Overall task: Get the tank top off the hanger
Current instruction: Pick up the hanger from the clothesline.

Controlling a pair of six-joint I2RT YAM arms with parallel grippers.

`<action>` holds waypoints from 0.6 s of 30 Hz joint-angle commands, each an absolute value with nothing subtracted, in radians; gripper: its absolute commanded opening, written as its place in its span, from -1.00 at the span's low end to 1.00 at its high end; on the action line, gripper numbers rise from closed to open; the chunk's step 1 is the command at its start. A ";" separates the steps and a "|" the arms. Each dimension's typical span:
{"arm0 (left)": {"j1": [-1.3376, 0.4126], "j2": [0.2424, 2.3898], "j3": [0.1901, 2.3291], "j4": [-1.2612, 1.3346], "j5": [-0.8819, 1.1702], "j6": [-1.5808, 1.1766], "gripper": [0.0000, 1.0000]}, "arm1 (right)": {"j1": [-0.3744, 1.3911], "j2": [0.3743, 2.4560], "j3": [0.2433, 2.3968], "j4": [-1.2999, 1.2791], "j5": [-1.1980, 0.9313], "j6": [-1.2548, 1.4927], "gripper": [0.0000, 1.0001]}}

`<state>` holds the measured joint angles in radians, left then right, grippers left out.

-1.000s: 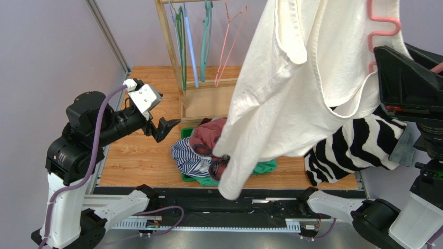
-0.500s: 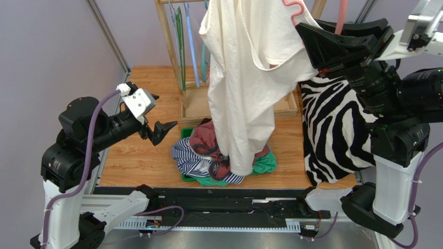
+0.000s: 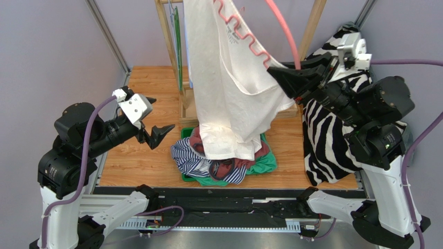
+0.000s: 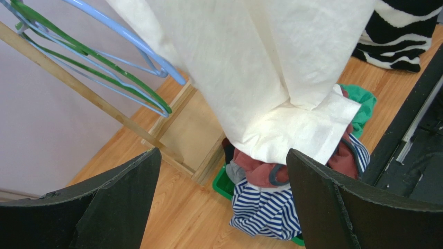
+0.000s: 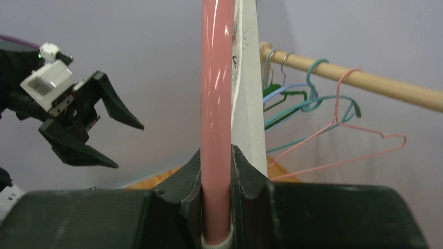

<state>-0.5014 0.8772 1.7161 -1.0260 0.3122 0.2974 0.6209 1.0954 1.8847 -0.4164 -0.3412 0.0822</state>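
Here the right arm [image 3: 374, 119] reaches up and to its left, its jaws clamped on the pink plastic hanger [image 5: 216, 104]. The cream cotton tank top [image 3: 229, 88] hangs from it over the wooden bench [image 3: 140, 161]. The left arm [image 3: 99, 135] hovers with jaws wide and empty. Lilac walls [image 3: 52, 52] stand around.

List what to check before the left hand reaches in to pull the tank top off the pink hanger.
1. Right hand clamped on the pink hanger: ok.
2. Left hand open and empty: ok.
3. Tank top hanging on the hanger, in the left wrist camera's view: ok.
4. Hem free of the clothes pile: cannot tell; it overlaps the pile in both views.
5. Spare hangers out of the left hand's likely route: ok, they sit off to one side.
6. Both straps seated on the hanger: cannot tell.
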 commanded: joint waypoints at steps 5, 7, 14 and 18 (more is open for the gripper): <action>-0.492 0.847 1.658 -1.020 0.177 0.377 0.98 | 0.624 0.982 1.671 -0.468 -0.491 0.069 -1.00; -0.492 0.870 1.715 -1.017 0.123 0.379 0.98 | 0.626 0.954 1.614 -0.480 -0.506 0.054 -1.00; -0.477 0.966 1.914 -1.065 0.199 0.337 0.98 | 0.624 0.943 1.563 -0.667 -0.612 -0.087 -1.00; -0.477 0.983 2.008 -1.126 0.368 0.426 0.99 | 0.624 0.939 1.536 -0.788 -0.683 -0.182 -1.00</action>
<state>-0.4820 0.9707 1.9259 -1.0740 0.2115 0.3542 0.6209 0.9649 1.5501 -0.7246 -0.5797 -0.0528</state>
